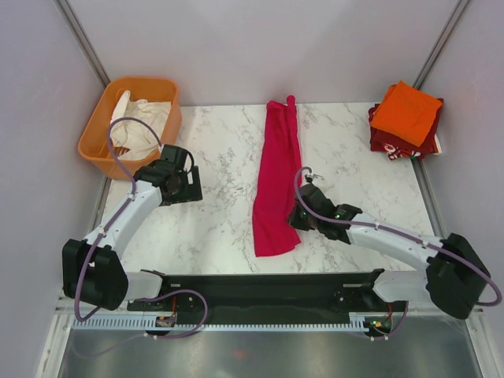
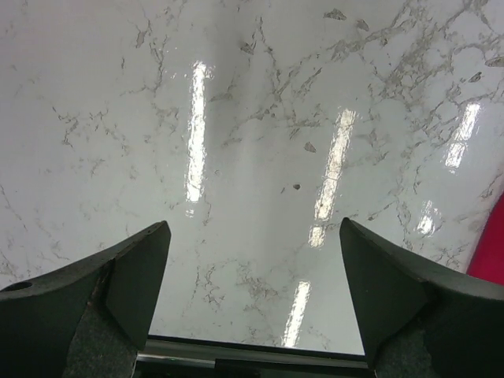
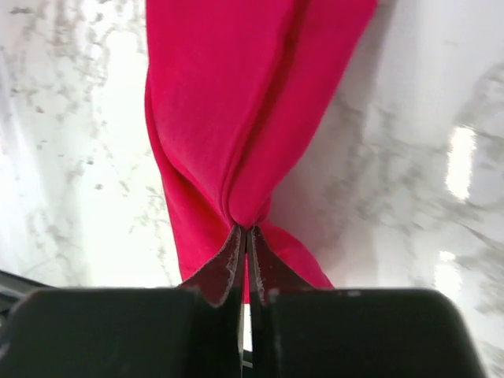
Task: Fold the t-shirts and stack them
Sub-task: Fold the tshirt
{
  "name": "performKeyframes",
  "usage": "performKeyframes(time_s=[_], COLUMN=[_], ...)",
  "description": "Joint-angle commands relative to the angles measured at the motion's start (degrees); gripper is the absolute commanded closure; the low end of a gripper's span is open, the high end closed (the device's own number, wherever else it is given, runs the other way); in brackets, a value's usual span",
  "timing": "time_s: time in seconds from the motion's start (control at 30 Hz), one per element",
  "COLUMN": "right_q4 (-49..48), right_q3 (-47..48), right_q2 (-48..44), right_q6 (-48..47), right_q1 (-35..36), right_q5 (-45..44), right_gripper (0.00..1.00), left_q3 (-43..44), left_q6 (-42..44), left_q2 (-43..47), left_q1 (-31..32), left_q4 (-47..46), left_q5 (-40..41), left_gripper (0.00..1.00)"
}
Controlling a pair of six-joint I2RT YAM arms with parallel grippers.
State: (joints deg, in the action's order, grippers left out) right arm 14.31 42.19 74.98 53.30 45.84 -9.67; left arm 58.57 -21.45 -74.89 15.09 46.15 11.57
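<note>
**Bright From Above, Glare on the Gloss**

Evenly and brightly lit from overhead in the top view; sharp edge to edge, colours saturated, shadows faint and short. Heavy glare in the left wrist view: long white streaks of ceiling lamps mirrored on the glossy worktop [image 2: 118, 118], marble veins slightly soft. Dark and blurred along the bottom on the fingers [image 2: 134, 283] of the left end effector [image 2: 253, 228], too near the lens. Blown out to white at the left of the right wrist view; pink shirt [image 3: 236, 118] fairly crisp, marble behind smeared, right end effector [image 3: 246, 236] black and soft-edged.
</note>
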Motion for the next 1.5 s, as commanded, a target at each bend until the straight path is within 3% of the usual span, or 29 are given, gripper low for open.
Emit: performKeyframes(time_s=[0.0, 0.03, 0.07, 0.1, 0.13, 0.2, 0.33, 0.43, 0.67, 0.73, 0.77, 0.83, 0.87, 0.9, 0.93, 1.0, 1.17, 1.47], right_q4=[13.7, 14.6, 16.4, 17.7, 18.9, 22.8, 23.7, 18.2, 4.0, 1.4, 1.4, 5.1, 7.9, 10.3, 11.9, 10.4, -2.6, -7.0], right_q3=[-3.8, -4.4, -4.7, -4.4, -3.8, -1.5, 4.4, 12.1, 35.3, 46.4, 51.3, 68.0, 75.2, 89.4, 95.4, 105.0, 98.2, 93.3], right_q2=[-7.8, -9.6, -12.4, -13.4, -14.3, -16.2, -17.0, -10.8, 19.2, 27.0, 35.7, 45.3, 55.4, 60.4, 68.5, 73.9, 77.1, 77.1], right_q6=[-0.6, -0.7, -0.7, -0.7, -0.8, -1.8, -7.5, -14.9, -24.9, -25.8, -26.0, -25.5, -25.8, -26.3, -26.1, -25.0, -18.9, -18.7], right_q1=[-0.1, -0.3, -0.4, -0.4, -0.5, -0.4, -0.5, -3.3, -18.7, -22.5, -23.3, -24.9, -25.1, -25.0, -25.4, -26.1, -31.2, -39.3], right_q5=[-7.8, -8.3, -8.4, -8.6, -8.8, -10.9, -16.9, -15.7, 1.3, 9.5, 12.5, 19.2, 20.6, 22.3, 23.4, 23.6, 20.3, 20.9], right_gripper=[0.91, 0.82, 0.46, 0.32, 0.24, 0.18, 0.19, 0.22, 0.44, 0.50, 0.53, 0.55, 0.55, 0.56, 0.56, 0.55, 0.57, 0.53], left_q3=[-0.8, -0.9, -1.2, -1.4, -1.7, -2.8, -3.9, -3.4, -4.8, -5.6, -6.2, -6.6, -6.9, -7.1, -7.2, -7.9, -9.2, -7.9], left_q6=[-2.1, -2.5, -2.7, -2.9, -3.4, -4.4, -5.9, -6.1, -11.3, -13.3, -13.7, -14.1, -14.0, -13.9, -13.7, -13.8, -14.0, -14.6], left_q2=[1.5, 1.6, 1.8, 1.9, 2.0, 2.7, 1.9, 0.2, -1.7, -1.6, -1.7, -2.3, -2.8, -2.9, -3.1, -3.2, -3.9, -9.2], left_q1=[0.5, 1.1, 1.5, 2.0, 2.7, 4.3, 10.9, 13.6, 20.5, 22.2, 22.5, 23.2, 23.4, 23.6, 23.9, 24.1, 24.3, 24.7], left_q4=[-1.2, -1.2, -1.2, -1.1, -1.2, -1.2, -1.1, -1.3, -5.4, -6.3, -7.0, -7.2, -7.3, -7.3, -7.3, -7.3, -7.3, -7.4], left_q5=[-2.1, -2.5, -3.7, -4.6, -5.7, -7.9, -8.1, -7.4, -9.8, -10.0, -10.3, -10.8, -10.7, -10.7, -10.6, -10.3, -11.0, -10.0], left_gripper=[0.05, 0.05, 0.05, 0.05, 0.05, 0.06, 0.06, 0.06, 0.07, 0.07, 0.07, 0.07, 0.08, 0.08, 0.08, 0.08, 0.09, 0.09])
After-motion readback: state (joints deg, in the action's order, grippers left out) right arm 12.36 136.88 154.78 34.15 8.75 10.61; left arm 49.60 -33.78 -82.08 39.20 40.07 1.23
